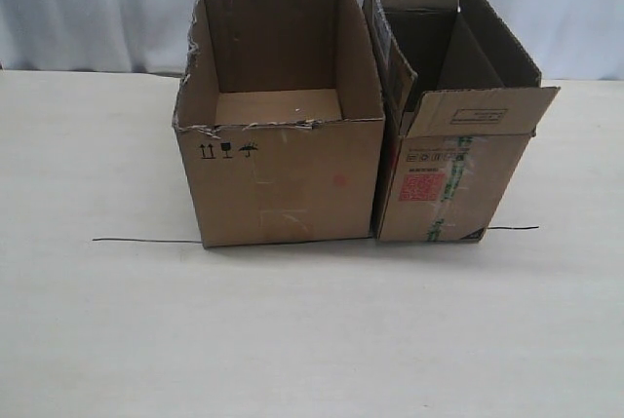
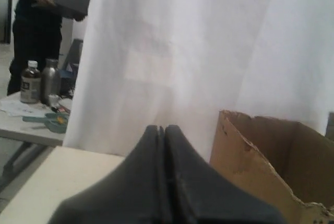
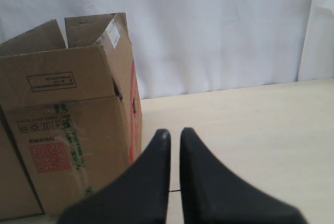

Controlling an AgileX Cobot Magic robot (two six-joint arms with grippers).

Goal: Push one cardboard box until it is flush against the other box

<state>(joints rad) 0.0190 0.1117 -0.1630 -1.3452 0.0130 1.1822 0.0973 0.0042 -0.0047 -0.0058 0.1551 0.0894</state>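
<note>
The wide cardboard box point(image 1: 283, 179) with the ragged torn rim stands on the pale table point(image 1: 292, 340), left of centre. Its right side meets the other box point(image 1: 448, 184), the taller one with top flaps, a red square label and green-printed tape. No gap shows between them at the front. Neither gripper appears in the exterior view. My left gripper point(image 2: 162, 128) is shut and empty, with the torn-rimmed box point(image 2: 250, 156) beside it. My right gripper point(image 3: 174, 132) holds nothing, its fingers a narrow gap apart, next to the taller box point(image 3: 68, 145).
A thin black line point(image 1: 146, 241) runs across the table under the boxes' front edges and shows again as the line point(image 3: 175, 189) between my right fingers. A white curtain point(image 1: 97, 9) hangs behind. Beyond it, a person point(image 2: 31, 25) stands at a side table with bottles point(image 2: 31, 83).
</note>
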